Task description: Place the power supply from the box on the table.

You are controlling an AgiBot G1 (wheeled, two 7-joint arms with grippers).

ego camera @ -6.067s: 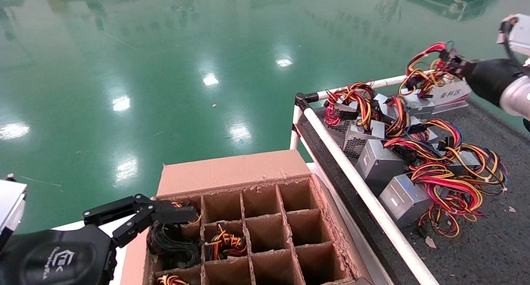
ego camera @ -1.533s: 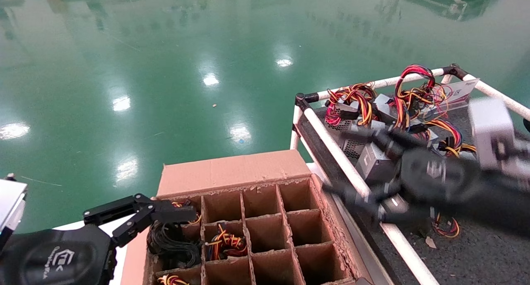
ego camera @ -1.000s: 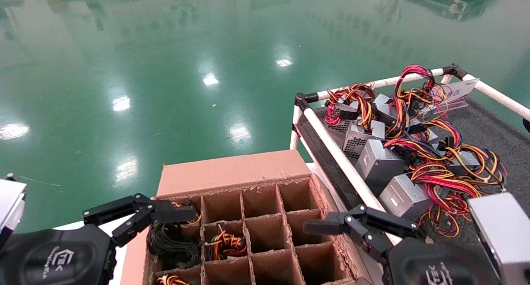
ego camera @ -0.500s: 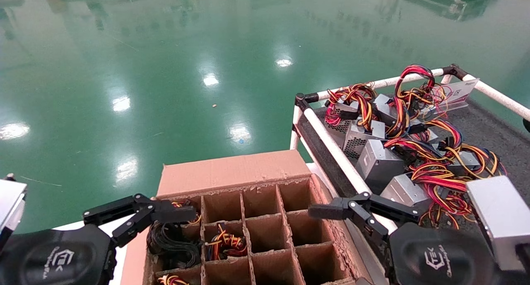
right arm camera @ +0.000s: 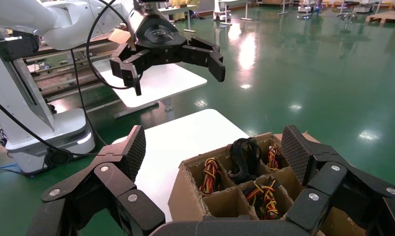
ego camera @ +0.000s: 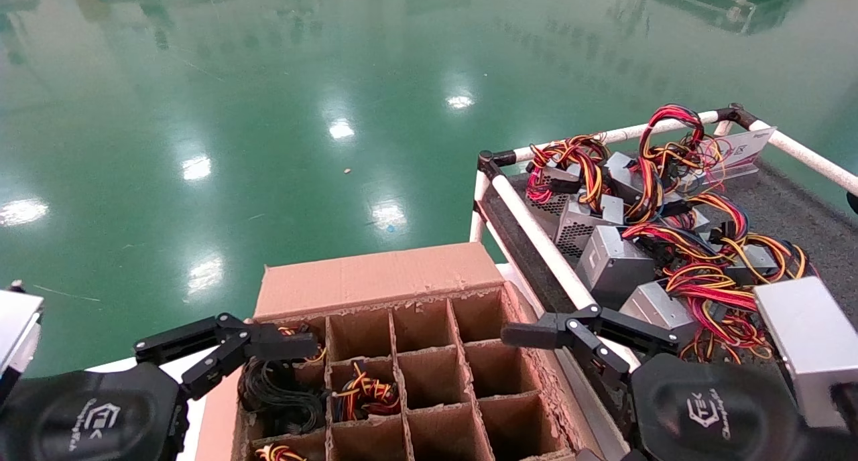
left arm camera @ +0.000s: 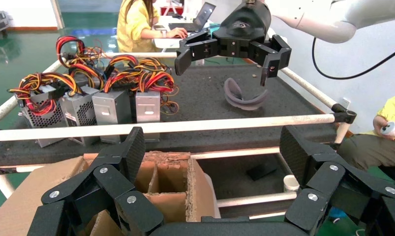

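Note:
The brown cardboard box (ego camera: 375, 277) stands low in the head view. Red, yellow and black wire bundles of power supplies (ego camera: 365, 394) show in its left cells (right arm camera: 210, 174); their metal blocks are hidden down in the cells. My right gripper (ego camera: 556, 340) hangs open and empty over the box's right edge, beside the table rail (ego camera: 536, 233). In its own wrist view the right gripper (right arm camera: 212, 147) faces those cells from a distance. My left gripper (ego camera: 268, 354) stays open and empty above the box's left cells (left arm camera: 210, 152). Several power supplies (ego camera: 617, 263) lie on the table's grey felt (ego camera: 804, 394).
A coil of all-black cable (ego camera: 275, 394) fills one left cell. A white sign (ego camera: 744, 149) stands at the table's far corner. A grey curved piece (left arm camera: 242, 98) lies on the felt. The box rests on a white low table (right arm camera: 175, 142). People in yellow sit beyond (left arm camera: 141, 24).
The right gripper let go of a power supply at the table's far corner, then swung back across the rail to the box's right edge. The left arm has not moved.

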